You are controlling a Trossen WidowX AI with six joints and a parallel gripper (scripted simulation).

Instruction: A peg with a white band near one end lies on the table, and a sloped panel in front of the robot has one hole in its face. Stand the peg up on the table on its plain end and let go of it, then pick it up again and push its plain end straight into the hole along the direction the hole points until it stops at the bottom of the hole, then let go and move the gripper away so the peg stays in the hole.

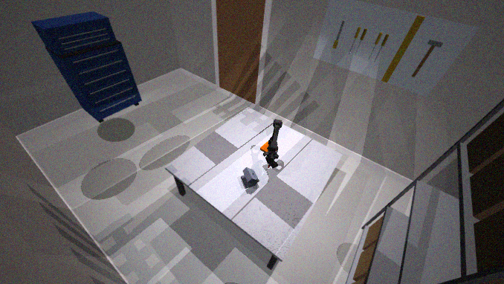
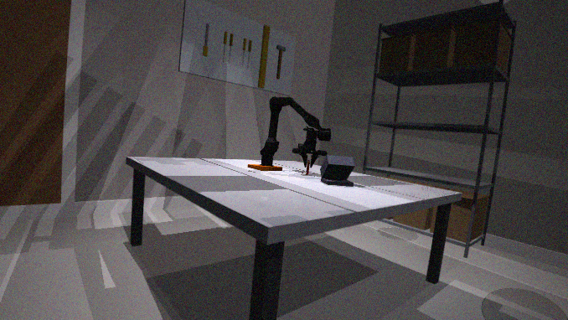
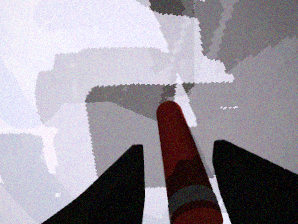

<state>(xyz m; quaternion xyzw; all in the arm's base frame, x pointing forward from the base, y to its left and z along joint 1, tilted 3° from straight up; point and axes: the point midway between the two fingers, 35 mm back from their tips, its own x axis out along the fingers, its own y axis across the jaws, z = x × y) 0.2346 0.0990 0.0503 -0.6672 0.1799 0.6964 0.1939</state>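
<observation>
The red peg [image 1: 268, 166] [image 2: 307, 171] [image 3: 174, 135] stands upright on the table [image 1: 208, 189] [image 2: 234, 205]. Its band [image 3: 191, 194] looks grey in the shade, near the upper end, so the plain end is down. My gripper [image 2: 308, 165] [image 3: 178, 152] points down around the peg. The fingers are partly closed, one on each side, with a visible gap between the left finger and the peg in the wrist view, so it still counts as open. The sloped panel block [image 1: 250, 177] [image 2: 338, 168] stands close by on the table. Its hole cannot be made out.
The arm's orange base [image 1: 265, 147] [image 2: 265, 167] is on the table behind the gripper. The dark panel block is the nearest obstacle to the gripper. A metal shelf [image 2: 440, 126] and a blue tool cabinet [image 1: 87, 63] stand away from the table.
</observation>
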